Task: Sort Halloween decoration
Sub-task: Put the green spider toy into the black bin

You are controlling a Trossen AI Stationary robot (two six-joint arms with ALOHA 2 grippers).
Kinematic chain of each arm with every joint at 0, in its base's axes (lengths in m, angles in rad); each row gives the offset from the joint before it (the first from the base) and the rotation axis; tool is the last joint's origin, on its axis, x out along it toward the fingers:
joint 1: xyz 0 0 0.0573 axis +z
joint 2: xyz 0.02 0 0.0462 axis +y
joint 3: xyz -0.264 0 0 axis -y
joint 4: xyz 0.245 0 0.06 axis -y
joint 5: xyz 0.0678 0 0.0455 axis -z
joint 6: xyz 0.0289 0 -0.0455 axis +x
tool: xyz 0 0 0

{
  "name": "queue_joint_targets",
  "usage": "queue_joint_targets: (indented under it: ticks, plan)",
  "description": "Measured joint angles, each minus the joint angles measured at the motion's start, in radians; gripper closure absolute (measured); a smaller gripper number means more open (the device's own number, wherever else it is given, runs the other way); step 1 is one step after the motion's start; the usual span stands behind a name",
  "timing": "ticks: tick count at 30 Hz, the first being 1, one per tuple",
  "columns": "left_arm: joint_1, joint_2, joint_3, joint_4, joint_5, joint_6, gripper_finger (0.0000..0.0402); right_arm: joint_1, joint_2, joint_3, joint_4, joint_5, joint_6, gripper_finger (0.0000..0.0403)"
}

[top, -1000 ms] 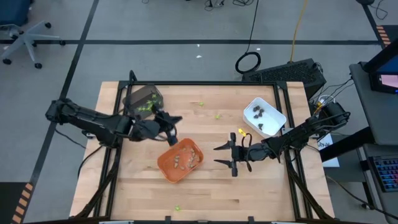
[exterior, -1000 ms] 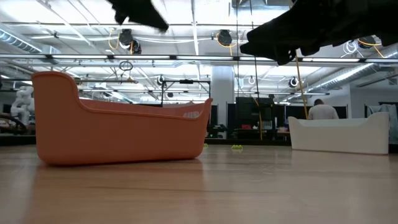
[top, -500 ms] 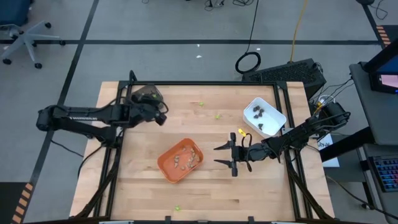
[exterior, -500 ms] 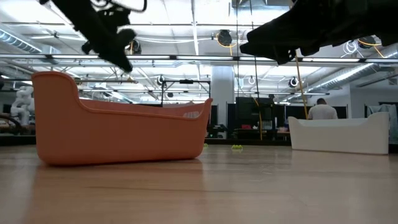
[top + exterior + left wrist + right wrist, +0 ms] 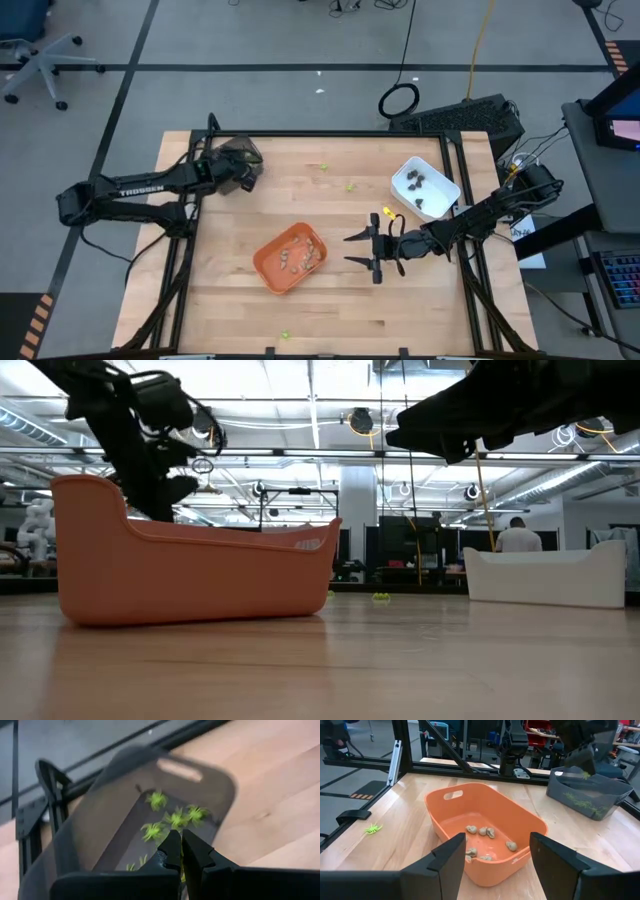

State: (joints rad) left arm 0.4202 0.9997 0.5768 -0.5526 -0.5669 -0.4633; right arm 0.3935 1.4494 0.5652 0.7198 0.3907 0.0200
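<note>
My left gripper [image 5: 247,177] hangs shut over the dark grey tray [image 5: 230,152] at the table's far left, fingers slanting down; several lime-green pieces [image 5: 172,817] lie in that tray. A speck of lime-green [image 5: 182,872] shows in the slit between its fingers [image 5: 181,840]. Tan-grey pieces [image 5: 482,831] lie in the orange tray [image 5: 290,257] at mid-table. Dark brown pieces [image 5: 415,182] lie in the white tray [image 5: 440,180] at the right. My right gripper [image 5: 352,250] waits open, level, just right of the orange tray. My left gripper pinches a tiny lime-green piece [image 5: 584,774] at its fingertips, slanting down from the table's left side. The piece is lifted clear above the grey tray. The fingers hide most of it, so which part they have cannot be told.
Loose lime-green pieces lie on the bare wood: two near the far edge [image 5: 350,185] [image 5: 322,167], one by the near edge [image 5: 285,335]. A black frame rail [image 5: 330,134] runs along the far edge. A person stands in the room behind [image 5: 518,538].
My left gripper has swung from the orange tray's far side toward the table's far left corner, sinking and rolling as it went, and now hangs over the dark grey tray. It has stayed shut.
</note>
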Motion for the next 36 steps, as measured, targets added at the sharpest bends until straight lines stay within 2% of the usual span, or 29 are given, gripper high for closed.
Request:
queue_joint_targets:
  ticks: [16,25,31,33,36]
  plan:
    - [0.166,0.002,-0.105,0.03,0.024,-0.003,0.0401,0.0,0.0,0.0,-0.029,0.0,-0.005,0.0195]
    - [0.177,0.002,-0.166,0.147,0.024,-0.003,0.0401,0.0,0.0,0.0,-0.075,0.001,-0.004,0.0195]
    - [0.177,0.002,-0.169,0.163,0.024,-0.028,0.0402,0.0,0.0,0.0,-0.082,0.003,0.021,0.0195]
    - [0.177,0.002,-0.169,0.164,0.024,-0.03,0.0399,0.0,0.0,0.0,-0.082,0.042,0.021,0.0195]
    - [0.177,0.002,-0.169,0.163,0.024,-0.03,0.0383,-0.002,0.0,0.0,-0.086,0.164,0.022,0.0195]
